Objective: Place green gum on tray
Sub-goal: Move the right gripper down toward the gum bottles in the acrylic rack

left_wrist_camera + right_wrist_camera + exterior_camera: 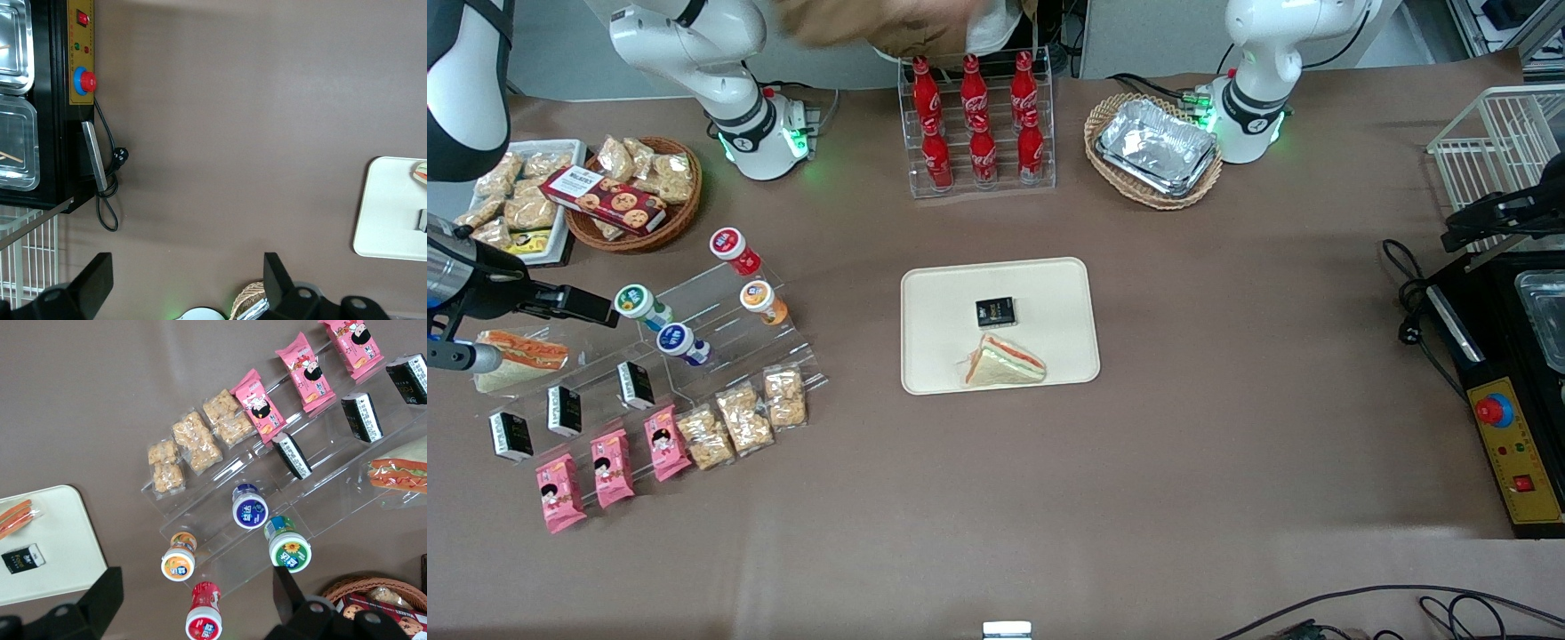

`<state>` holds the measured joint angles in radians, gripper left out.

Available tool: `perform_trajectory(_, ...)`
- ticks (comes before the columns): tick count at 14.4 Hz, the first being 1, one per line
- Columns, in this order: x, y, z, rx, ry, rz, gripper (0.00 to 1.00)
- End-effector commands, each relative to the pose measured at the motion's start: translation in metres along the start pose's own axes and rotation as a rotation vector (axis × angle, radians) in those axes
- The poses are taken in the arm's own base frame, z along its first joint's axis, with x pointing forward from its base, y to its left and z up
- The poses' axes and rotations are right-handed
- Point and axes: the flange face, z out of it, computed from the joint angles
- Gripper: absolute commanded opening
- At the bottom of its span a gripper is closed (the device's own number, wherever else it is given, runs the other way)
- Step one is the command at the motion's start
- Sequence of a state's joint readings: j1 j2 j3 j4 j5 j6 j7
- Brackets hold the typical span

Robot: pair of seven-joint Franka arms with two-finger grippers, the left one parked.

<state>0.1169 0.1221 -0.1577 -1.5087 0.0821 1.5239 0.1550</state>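
Observation:
The green gum (637, 303) (289, 550) stands on a clear acrylic step stand (720, 342), its white lid ringed in green facing up. My right gripper (591, 307) (195, 579) hangs open above the stand, holding nothing. One finger (285, 590) is high above the green gum, which is outside the gap. The red-lidded bottle (204, 613) shows below, between the fingers. The cream tray (1049, 284) (57, 543) (387, 207) lies mid-table, toward the parked arm from the stand. It carries a small black box (995, 311) and a wrapped sandwich (1003, 363).
Blue-lidded (679, 341) and orange-lidded (761, 300) bottles share the stand with the gum. Black boxes, pink packs and cracker bags (738, 418) fill its lower steps. A snack basket (633, 196), a cola rack (978, 124) and a foil-tray basket (1156, 151) line the table farther from the camera.

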Motion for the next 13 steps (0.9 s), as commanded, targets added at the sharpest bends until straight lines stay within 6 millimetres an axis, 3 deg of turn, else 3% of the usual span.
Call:
perform_trajectory(1,0.003,0.001,-0.006,-0.017,0.004,-0.009,1.0)
perform_trajectory(5,-0.001,0.003,-0.011,-0.007,0.002,-0.008,1.0)
perform_trajectory(8,-0.026,0.012,-0.012,-0.014,-0.079,-0.119,1.0)
perform_trajectory(10,-0.037,0.031,-0.005,-0.021,-0.083,-0.164,1.0)
perform_trajectory(13,-0.069,0.059,0.038,-0.1,-0.014,-0.275,1.0)
